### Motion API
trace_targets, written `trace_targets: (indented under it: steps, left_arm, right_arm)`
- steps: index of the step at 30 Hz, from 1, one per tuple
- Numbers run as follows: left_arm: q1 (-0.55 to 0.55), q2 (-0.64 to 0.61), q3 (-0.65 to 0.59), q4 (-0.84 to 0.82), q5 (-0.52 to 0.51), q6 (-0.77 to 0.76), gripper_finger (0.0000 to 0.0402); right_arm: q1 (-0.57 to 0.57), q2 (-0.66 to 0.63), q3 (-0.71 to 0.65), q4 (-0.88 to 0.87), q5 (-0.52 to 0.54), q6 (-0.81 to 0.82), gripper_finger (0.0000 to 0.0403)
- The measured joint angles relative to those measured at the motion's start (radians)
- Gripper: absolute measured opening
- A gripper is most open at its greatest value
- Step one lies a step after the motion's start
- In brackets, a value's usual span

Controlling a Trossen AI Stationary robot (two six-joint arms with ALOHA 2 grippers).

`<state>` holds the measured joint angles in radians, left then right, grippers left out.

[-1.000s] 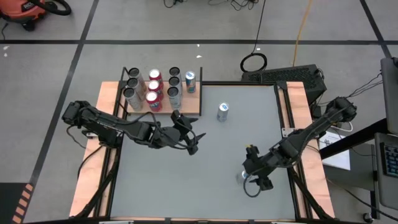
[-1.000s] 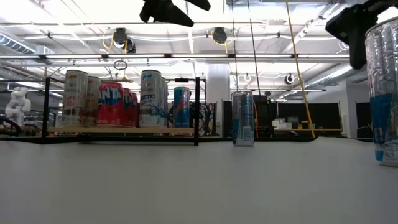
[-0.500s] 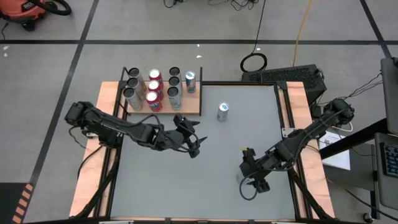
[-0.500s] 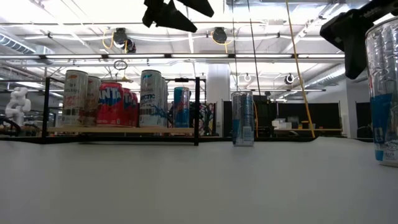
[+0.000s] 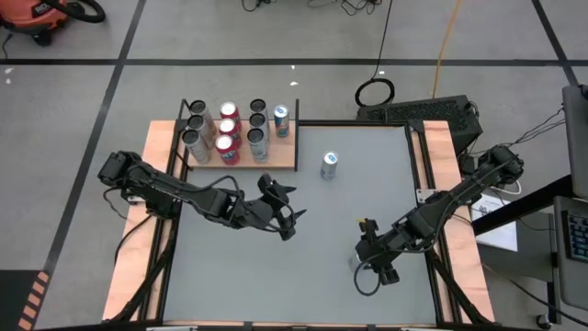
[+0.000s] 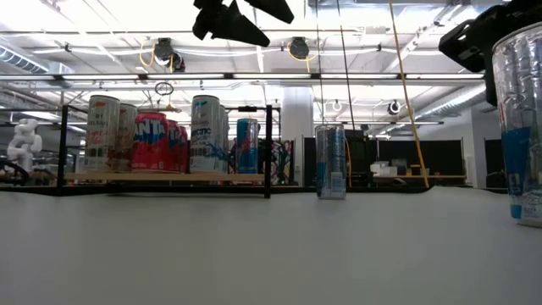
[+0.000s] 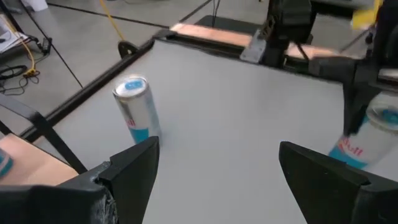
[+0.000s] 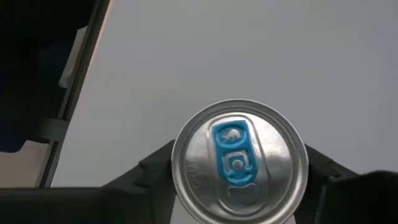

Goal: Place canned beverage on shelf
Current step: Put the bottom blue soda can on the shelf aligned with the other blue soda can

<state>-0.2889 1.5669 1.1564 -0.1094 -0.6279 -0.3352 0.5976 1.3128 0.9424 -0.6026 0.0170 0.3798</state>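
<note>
The right gripper (image 8: pixel 239 171) has come down around a can (image 8: pixel 239 160) standing far from the shelf (image 5: pixel 276 152), near the table's front right. Since a moment ago its fingers have narrowed and now sit against both sides of the can, so the grasp seems to be starting; the can is not lifted yet. The left gripper (image 5: pixel 287 213) has drifted slightly and hangs wide open above the table's middle, holding nothing.

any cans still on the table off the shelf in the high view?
Yes, one can stands on the grey tabletop just right of the shelf, and another sits under the right gripper.
</note>
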Motion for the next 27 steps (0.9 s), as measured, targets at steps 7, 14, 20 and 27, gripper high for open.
trace_targets:
  steps: [7,14,20,27]
  left_arm:
    - [-0.049,0.038,-0.001,-0.052,-0.029,0.0,0.0328]
    - [-0.122,0.047,-0.001,0.003,-0.031,0.009,0.0328]
    - [-0.218,0.052,-0.001,0.143,-0.008,0.116,0.0328]
    - [-0.25,0.079,0.0,0.189,0.065,0.077,0.0328]
  right_arm:
    - [0.0,0.002,0.06,-0.012,0.002,-0.028,0.0162]
    - [0.0,0.001,0.201,-0.005,0.072,-0.305,0.0182]
    - [-0.002,0.0,0.253,0.066,0.145,-0.598,0.0172]
    - [-0.019,0.0,0.254,0.188,0.167,-0.817,0.0174]
